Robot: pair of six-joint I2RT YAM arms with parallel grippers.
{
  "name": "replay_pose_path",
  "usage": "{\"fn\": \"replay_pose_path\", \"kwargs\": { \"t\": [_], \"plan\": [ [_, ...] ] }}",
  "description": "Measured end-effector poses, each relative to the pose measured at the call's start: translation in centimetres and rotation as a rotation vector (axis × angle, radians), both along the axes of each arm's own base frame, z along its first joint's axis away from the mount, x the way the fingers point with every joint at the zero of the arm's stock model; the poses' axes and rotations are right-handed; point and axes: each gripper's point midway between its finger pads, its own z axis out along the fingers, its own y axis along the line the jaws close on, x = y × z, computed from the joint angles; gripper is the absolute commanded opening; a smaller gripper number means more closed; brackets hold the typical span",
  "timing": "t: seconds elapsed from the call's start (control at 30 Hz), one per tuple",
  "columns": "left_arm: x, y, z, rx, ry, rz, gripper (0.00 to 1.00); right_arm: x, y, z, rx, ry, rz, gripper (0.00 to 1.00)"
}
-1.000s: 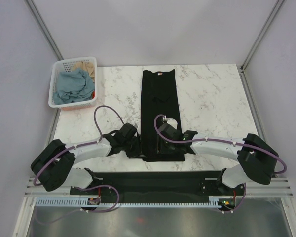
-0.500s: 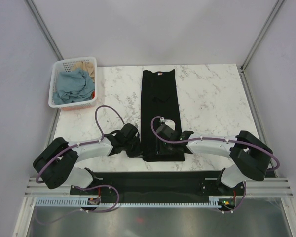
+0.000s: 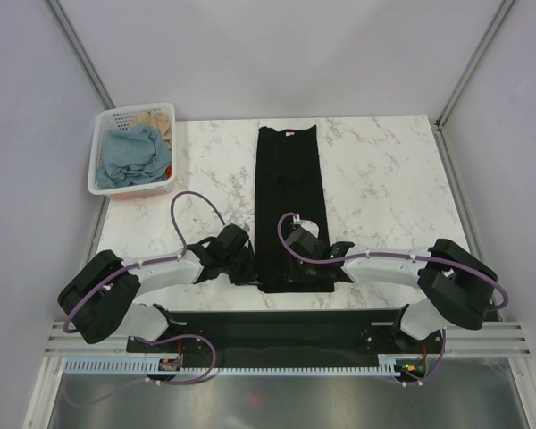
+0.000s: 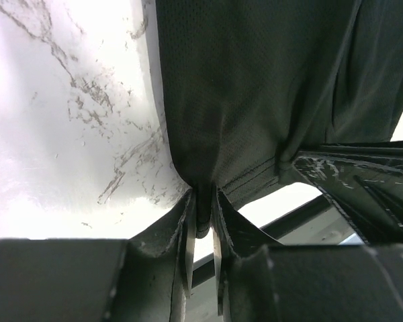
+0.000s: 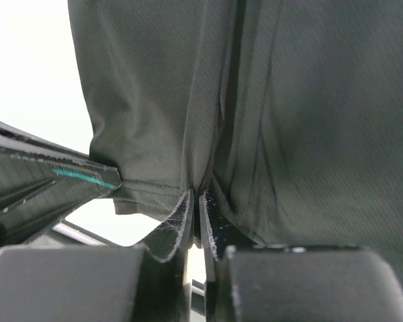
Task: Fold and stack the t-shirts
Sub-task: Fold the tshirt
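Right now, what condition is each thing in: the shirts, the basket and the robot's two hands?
black t-shirt: folded into a long narrow strip, flat on the table, near hem pinched.
blue t-shirt: crumpled, unfolded, in the basket.
tan t-shirt: crumpled, in the basket.
basket: upright, holding shirts.
left hand: shut on the black hem.
right hand: shut on the black hem.

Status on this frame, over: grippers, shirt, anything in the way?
Left gripper shut on black t-shirt near hem; right gripper shut on same hem. Shirt lies as a long narrow strip on table. White basket far left, apart from it.
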Motion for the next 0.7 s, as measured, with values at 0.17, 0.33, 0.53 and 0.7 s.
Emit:
{"fn": "replay_pose_path", "kwargs": {
  "t": [0.17,0.33,0.53,0.7],
  "plan": [
    [-0.1,0.2,0.0,-0.002,-0.005,0.002,0.24,-0.4,-0.6,0.7,0.041,-0.013,-0.027,0.09],
    [-0.2,0.3,0.0,-0.002,-0.007,0.003,0.24,-0.7,-0.9,0.8,0.096,-0.021,-0.055,0.16],
    [-0.3,0.5,0.0,0.000,-0.008,0.004,0.24,-1.0,-1.0,0.4,0.116,-0.012,-0.067,0.39],
    [-0.4,0.5,0.0,0.001,-0.008,0.004,0.25,-1.0,-0.9,0.5,0.121,-0.014,-0.059,0.44]
  ]
}}
